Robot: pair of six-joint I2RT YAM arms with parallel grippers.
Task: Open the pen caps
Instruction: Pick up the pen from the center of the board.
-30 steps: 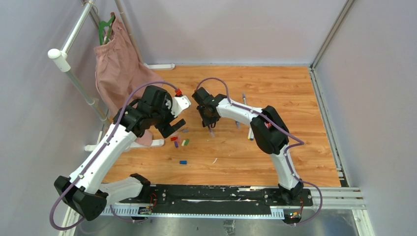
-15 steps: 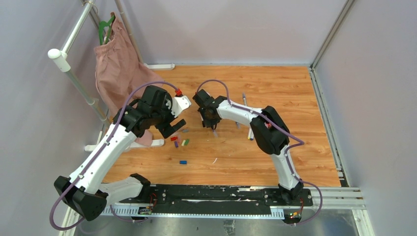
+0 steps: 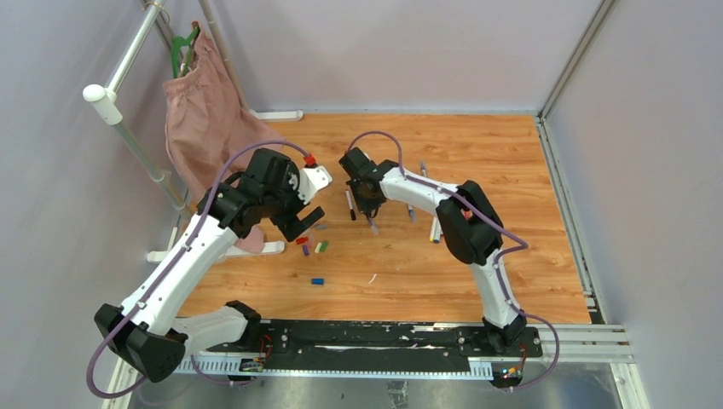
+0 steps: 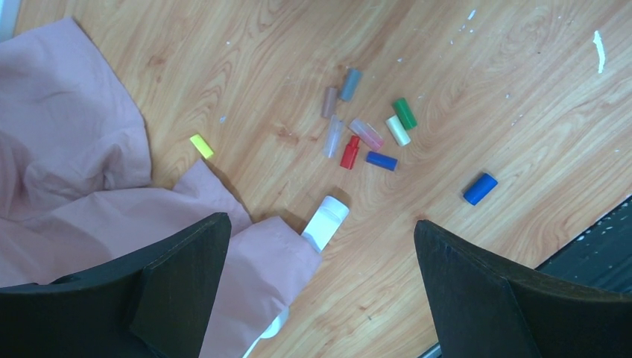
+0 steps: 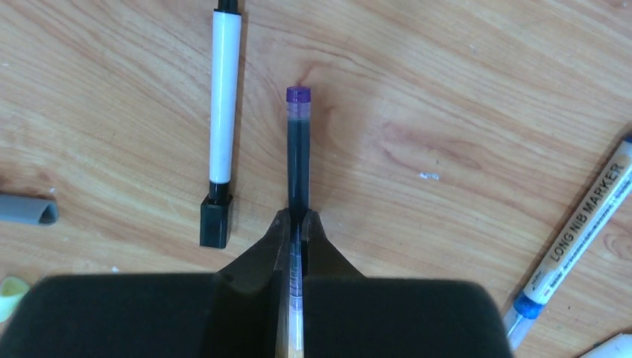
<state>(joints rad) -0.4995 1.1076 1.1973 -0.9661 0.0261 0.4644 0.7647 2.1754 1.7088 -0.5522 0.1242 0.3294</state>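
Right wrist — right pincer (image 5: pixel 296 218) clamped on purple pen (image 5: pixel 298 149), left pincer (image 4: pixel 320 222) agape

I can read only one line of print from here: "LONG NIB MARKER", in dark capitals running lengthwise along the white barrel of a marker (image 5: pixel 580 237). It lies on the tabletop (image 5: pixel 462 89) at the right edge of the right wrist view. Nothing else is legible to me.
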